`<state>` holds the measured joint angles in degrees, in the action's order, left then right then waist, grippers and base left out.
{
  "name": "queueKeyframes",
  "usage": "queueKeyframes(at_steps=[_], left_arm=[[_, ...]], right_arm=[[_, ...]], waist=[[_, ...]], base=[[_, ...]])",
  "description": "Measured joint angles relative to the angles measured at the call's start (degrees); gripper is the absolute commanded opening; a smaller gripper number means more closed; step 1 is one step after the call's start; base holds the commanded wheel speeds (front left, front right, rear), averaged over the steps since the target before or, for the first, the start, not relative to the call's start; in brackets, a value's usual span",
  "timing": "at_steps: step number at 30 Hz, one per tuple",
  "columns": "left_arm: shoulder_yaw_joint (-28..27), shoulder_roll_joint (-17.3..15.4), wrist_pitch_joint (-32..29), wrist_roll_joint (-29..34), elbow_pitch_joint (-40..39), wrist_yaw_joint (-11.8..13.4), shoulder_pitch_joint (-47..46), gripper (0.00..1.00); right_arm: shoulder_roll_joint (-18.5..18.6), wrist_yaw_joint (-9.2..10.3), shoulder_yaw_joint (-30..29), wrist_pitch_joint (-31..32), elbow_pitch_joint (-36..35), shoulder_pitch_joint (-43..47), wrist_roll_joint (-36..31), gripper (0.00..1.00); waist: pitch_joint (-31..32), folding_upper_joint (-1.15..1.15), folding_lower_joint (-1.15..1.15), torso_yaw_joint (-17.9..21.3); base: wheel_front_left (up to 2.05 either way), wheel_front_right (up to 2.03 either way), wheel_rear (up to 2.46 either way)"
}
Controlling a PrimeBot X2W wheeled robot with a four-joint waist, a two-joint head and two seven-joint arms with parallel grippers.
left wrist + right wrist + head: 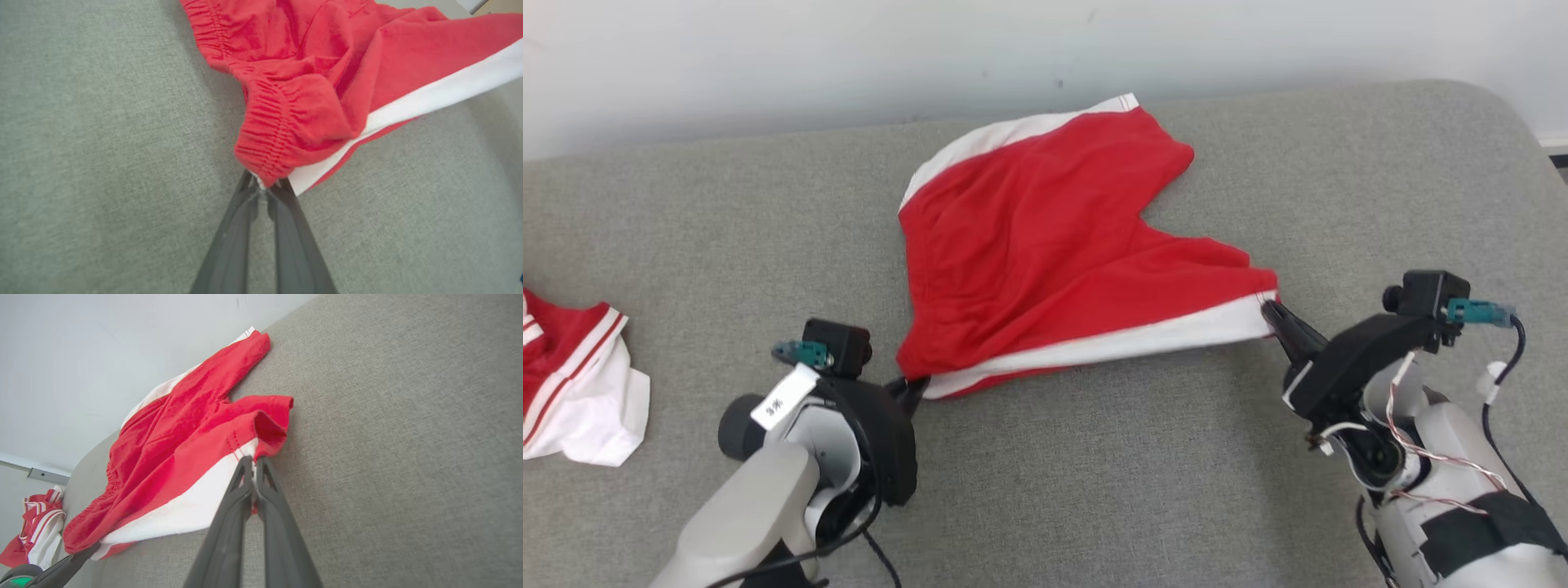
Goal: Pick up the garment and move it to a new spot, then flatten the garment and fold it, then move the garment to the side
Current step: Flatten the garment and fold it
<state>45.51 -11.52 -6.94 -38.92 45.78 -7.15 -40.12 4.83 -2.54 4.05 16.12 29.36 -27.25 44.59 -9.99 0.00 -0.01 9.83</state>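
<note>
Garment stretched between both grippers, flattening half done.

The garment [1045,245] lies mid-bench [1094,474]. My left gripper [913,385] has its fingers clenched on the waistband corner, and my right gripper [1270,310] has its fingers clenched on the near leg hem. I judge the relocation done; smoothing the rumpled far leg, folding and setting aside remain. Its long axis runs left-right, waistband left, legs right.

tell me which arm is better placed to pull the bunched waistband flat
Left, probably. The left tool is pinched on the red shorts right at the gathered waistband corner. The right tool holds the leg hem at the other end.
</note>
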Motion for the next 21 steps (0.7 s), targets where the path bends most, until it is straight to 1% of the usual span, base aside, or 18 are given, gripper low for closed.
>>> queueKeyframes(at_steps=[4,12,17,21], left_arm=[[1.88,-0.93,0.19,0.00,-0.85,-0.30,1.54,0.00],[5.25,-2.36,1.64,-1.44,-4.23,-0.38,5.79,0.00],[5.57,-4.10,3.02,-2.67,-5.82,-0.42,8.14,0.00],[5.78,-5.59,4.05,-3.91,-7.40,-0.42,10.59,0.00]], right_arm=[[2.03,-0.48,0.40,0.59,0.44,3.17,-0.66,0.00],[2.68,-0.47,0.58,2.11,1.32,11.34,-0.90,0.00],[2.69,-0.58,1.86,3.19,-0.51,15.90,-0.91,0.00],[2.75,-0.77,2.49,3.79,-3.49,19.74,-1.13,0.00]], waist=[[1.32,0.00,0.00,-0.26],[3.48,0.00,0.00,-1.69],[4.79,0.00,0.00,-2.42],[6.09,0.00,0.00,-2.71]], base=[[0.00,0.00,0.00],[0.00,0.00,0.00],[0.00,0.00,0.00],[0.00,0.00,0.00]])
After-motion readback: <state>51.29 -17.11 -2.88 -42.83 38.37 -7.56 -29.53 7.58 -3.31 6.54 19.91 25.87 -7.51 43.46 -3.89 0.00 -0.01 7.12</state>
